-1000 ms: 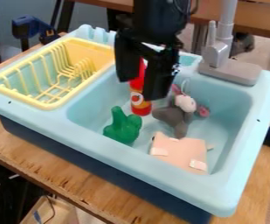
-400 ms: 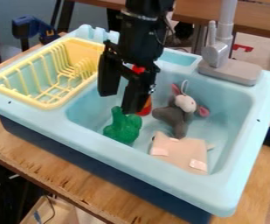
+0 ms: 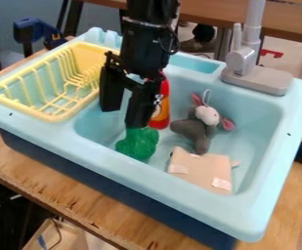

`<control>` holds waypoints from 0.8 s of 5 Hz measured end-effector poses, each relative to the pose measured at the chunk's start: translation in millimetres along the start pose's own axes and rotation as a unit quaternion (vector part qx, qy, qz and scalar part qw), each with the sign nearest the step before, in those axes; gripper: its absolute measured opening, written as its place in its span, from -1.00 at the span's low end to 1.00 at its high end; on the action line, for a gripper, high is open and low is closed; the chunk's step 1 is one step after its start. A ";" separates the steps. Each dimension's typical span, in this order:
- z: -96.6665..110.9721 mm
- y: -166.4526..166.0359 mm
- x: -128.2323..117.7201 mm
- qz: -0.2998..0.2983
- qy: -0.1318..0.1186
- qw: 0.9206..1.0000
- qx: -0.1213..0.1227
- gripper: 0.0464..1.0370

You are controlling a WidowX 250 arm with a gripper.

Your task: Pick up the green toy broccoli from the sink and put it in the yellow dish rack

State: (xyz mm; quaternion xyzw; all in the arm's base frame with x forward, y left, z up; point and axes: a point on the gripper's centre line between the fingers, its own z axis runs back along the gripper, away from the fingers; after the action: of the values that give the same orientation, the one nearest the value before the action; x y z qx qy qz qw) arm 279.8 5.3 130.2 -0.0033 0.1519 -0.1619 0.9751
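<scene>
I have the lobed green toy (image 3: 137,144) inside the toy sink's basin (image 3: 257,110), toward the side nearest the drying rack. My gripper (image 3: 123,117) hangs over that side of the basin, its jaws parted with nothing held between them. One fingertip overlaps the top of the green toy from where I look; I can't tell whether they touch. The other finger is nearer the rack.

Just behind the green toy, the red-and-orange bottle (image 3: 162,108) stands upright, partly hidden by that same finger. To the right of the bottle I see a gray plush mouse (image 3: 195,129) with a white head, pink ears and a loop of string at its head. In front of the mouse, the flat peach-colored piece (image 3: 202,170) lies on the basin floor, with white patches on its corners.

Farther out, the yellow drying rack (image 3: 49,116) sits in the left part of the sink unit, and the gray faucet (image 3: 245,56) rises from the back rim at the right. The whole unit rests on a wooden table (image 3: 68,195).
</scene>
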 end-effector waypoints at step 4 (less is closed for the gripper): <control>-20.5 -14.1 10.6 -0.025 -0.023 0.998 -0.047 0.54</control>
State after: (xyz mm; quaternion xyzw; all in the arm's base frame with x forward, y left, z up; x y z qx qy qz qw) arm 278.8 -10.6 108.4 -0.0562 0.1371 -0.1790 0.9726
